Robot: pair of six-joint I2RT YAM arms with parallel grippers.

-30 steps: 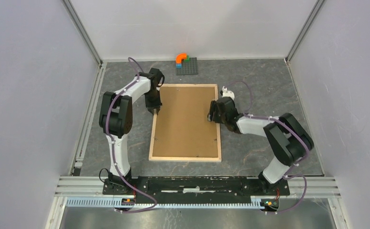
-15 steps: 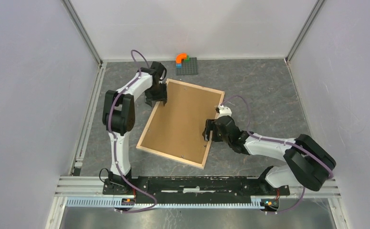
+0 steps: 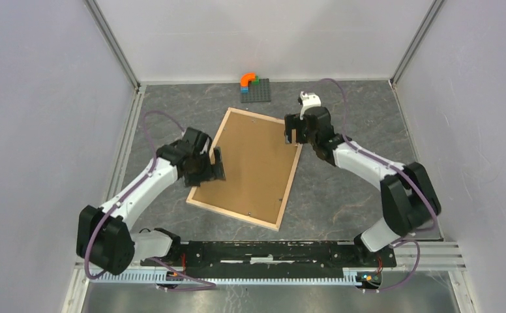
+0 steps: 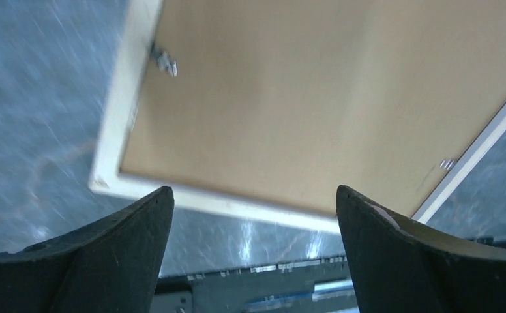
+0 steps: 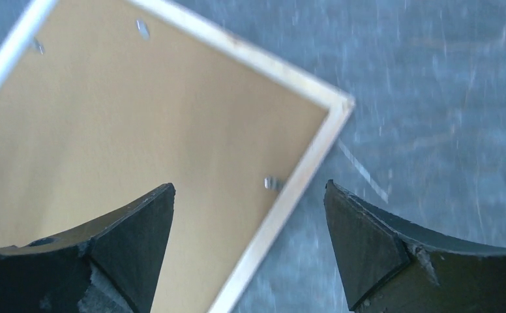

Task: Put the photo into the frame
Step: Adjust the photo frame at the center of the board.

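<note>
Grey worktop; frame [image 3: 234, 214] askew at centre, its face hidden under brown backing board [image 3: 250, 166]; left gripper [image 3: 215, 166] and right gripper [image 3: 294, 134] gape empty.

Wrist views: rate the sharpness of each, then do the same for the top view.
Left wrist view: smeared throughout, the table streaked and the frame rails soft. Right wrist view: likewise streaked, the metal tabs mere smudges. Top external view: sharp, evenly lit, only faint shadows, no glare.
</note>
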